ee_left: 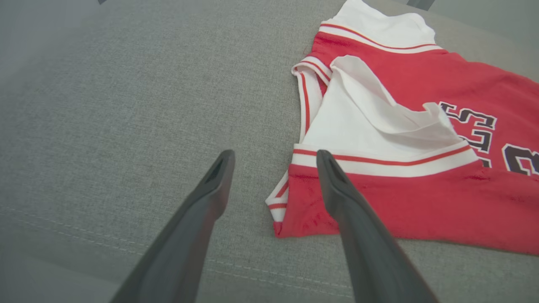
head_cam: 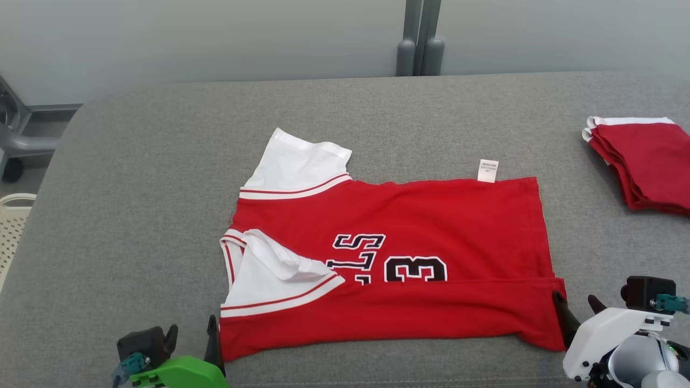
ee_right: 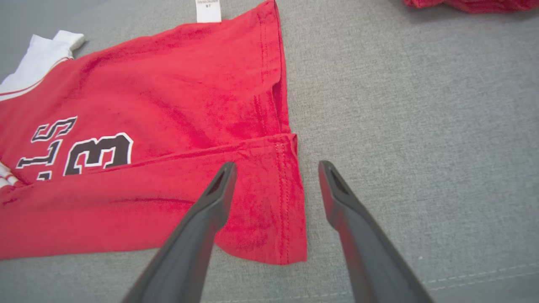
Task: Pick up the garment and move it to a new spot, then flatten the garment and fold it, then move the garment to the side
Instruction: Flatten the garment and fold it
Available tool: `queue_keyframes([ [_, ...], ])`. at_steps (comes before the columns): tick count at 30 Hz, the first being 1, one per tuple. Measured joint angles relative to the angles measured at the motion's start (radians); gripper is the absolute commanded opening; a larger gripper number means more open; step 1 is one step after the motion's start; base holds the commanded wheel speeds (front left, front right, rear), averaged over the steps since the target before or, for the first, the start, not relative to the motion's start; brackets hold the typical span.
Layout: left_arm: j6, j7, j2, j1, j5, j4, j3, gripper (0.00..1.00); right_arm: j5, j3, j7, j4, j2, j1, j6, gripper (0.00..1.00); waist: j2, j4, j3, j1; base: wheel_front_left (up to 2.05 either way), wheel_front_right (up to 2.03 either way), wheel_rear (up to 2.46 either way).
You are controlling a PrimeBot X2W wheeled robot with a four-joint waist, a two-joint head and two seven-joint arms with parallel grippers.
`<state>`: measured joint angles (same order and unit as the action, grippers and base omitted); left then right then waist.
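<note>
Covering the whole work area is a grey cloth surface (head_cam: 161, 215) with a stitched seam (ee_right: 476, 275) along its near edge; behind it stand a pale wall (head_cam: 215, 37) and a grey post (head_cam: 420, 37). A white perforated basket (head_cam: 13, 226) shows beyond the surface's edge on the left gripper's side. A stack of folded red garments (head_cam: 647, 161) lies well beyond the right gripper, apart from everything else.

The red jersey (head_cam: 409, 226) lies spread flat between the two grippers, its white sleeves toward the left one and its hem toward the right one. A white label (head_cam: 488, 170) sticks out at its far edge, and a strip along the near edge is folded over onto the printed body.

The left gripper (ee_left: 273, 160) has its jaws wide apart with nothing held: one finger stands over bare grey cloth, the other over the jersey's near shoulder corner.

The right gripper (ee_right: 277, 168) is likewise spread wide and empty. The near hem corner lies between its fingers, one finger over red fabric, the other over bare surface. Whether any fingertip touches the cloth cannot be told.
</note>
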<state>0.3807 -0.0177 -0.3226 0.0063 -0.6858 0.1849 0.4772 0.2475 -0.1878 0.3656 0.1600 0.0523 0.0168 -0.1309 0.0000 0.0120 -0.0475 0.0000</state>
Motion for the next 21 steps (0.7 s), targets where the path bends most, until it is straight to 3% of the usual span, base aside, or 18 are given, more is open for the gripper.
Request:
queue_keyframes([
  [9, -0.061, 0.197, 0.001, -0.029, 0.005, -0.009, -0.060, 1.00, 0.031, 0.035, -0.194, 0.001, -0.002, -0.013, 0.000, 1.00, 0.0000, 0.023, 0.047, 0.0000, 0.00, 0.00, 0.00],
  [21, -0.147, 0.273, 0.004, -0.088, 0.047, -0.006, -0.090, 1.00, 0.044, 0.184, -0.407, 0.056, -0.003, -0.064, 0.000, 1.00, 0.0000, 0.023, 0.086, 0.0000, 0.00, 0.00, 0.00],
])
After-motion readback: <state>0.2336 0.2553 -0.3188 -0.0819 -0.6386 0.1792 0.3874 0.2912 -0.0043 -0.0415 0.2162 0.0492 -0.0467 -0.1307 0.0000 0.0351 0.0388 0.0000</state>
